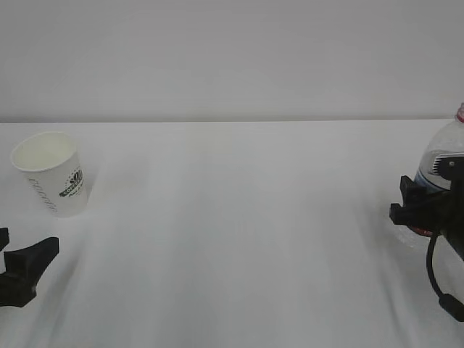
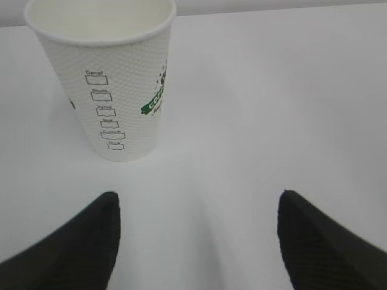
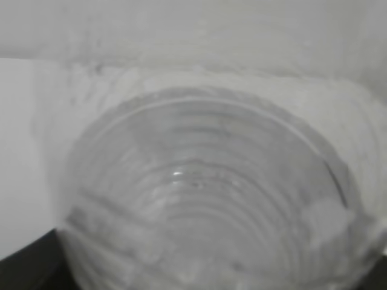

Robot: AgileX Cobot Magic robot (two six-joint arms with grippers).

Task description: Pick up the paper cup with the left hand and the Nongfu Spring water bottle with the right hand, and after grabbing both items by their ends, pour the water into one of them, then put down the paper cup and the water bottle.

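At nine o'clock on the white table (image 1: 232, 217), the paper cup (image 1: 52, 174) stands upright; the left hand (image 1: 22, 268) waits just below it, fingers spread wide and empty. It should advance squarely, straddling the cup's lower wall. At three o'clock, the right hand (image 1: 428, 210) flanks the Nongfu Spring water bottle (image 1: 442, 163); whether it grips, I cannot tell.

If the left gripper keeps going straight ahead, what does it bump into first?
Probably the paper cup. It stands upright just ahead of the open left gripper, a bit left of its middle, so the left finger might touch first.
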